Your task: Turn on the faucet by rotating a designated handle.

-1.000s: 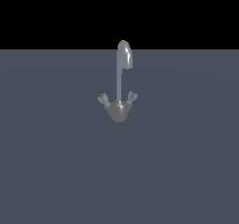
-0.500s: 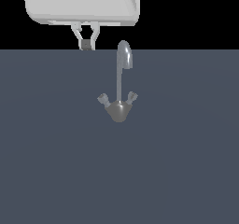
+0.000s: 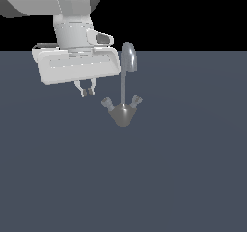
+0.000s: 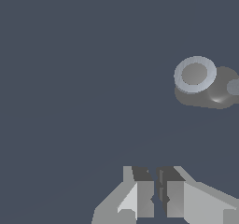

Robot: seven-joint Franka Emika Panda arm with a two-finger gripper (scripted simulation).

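Faucet [image 3: 124, 93] stands mid-table [image 3: 183, 178]; its handle [image 3: 106, 102] lies just beside the nearly closed, empty end effector [image 3: 87, 92], which risks glancing off or striking the spout.

Flat, even simulator light; no cast shadows, coarse pixelated edges, a small glint on the faucet [image 4: 215, 96] base.

You've got a flat, plain slate-grey surface [image 3: 183, 178] filling the lower part of the exterior view, and the only thing sitting directly on it is the faucet [image 3: 123, 105], standing upright on its rounded brownish base.
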